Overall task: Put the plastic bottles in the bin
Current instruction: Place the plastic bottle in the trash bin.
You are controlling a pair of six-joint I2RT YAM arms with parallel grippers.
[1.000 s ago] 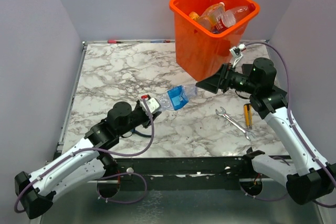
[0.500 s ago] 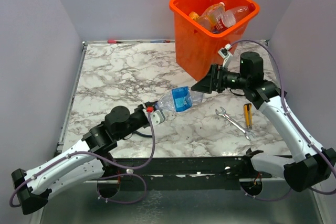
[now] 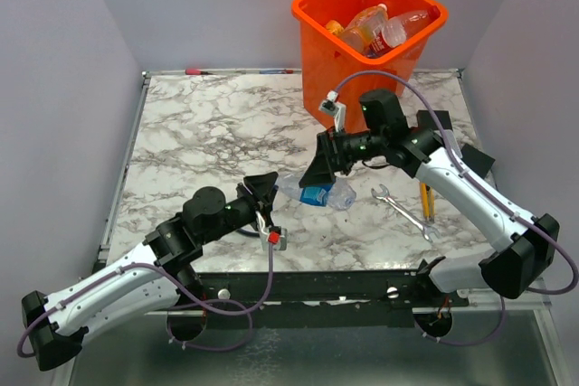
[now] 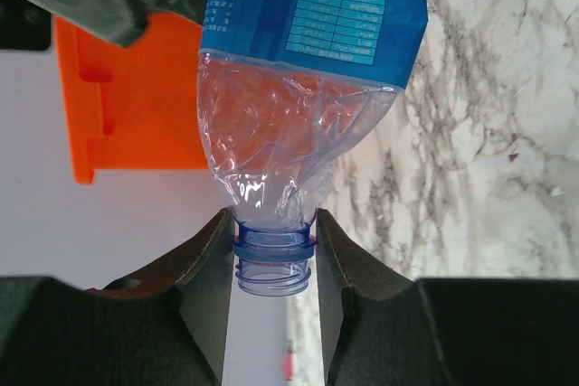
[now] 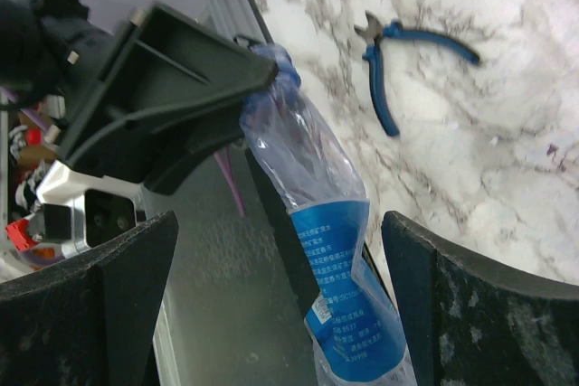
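A crushed clear plastic bottle [image 3: 326, 194] with a blue label and no cap hangs over the middle of the table. My left gripper [image 3: 271, 187] is shut on its neck, which the left wrist view shows as a blue-ringed neck [image 4: 274, 255] pinched between both fingers. My right gripper [image 3: 318, 167] is open and straddles the labelled body [image 5: 339, 259], one finger on each side and a gap to both. The orange bin [image 3: 312, 15] stands at the back right, with several bottles [image 3: 380, 29] inside it.
A steel wrench [image 3: 403, 212] and a yellow-handled tool [image 3: 426, 201] lie on the marble to the right of the bottle. Blue-handled pliers [image 5: 398, 70] lie on the table to the left of it. A small red item [image 3: 194, 70] rests at the back edge.
My right arm has swung left from beside the bin, and its open fingers now stand round the bottle. My left gripper has turned over and risen a little, keeping the neck.
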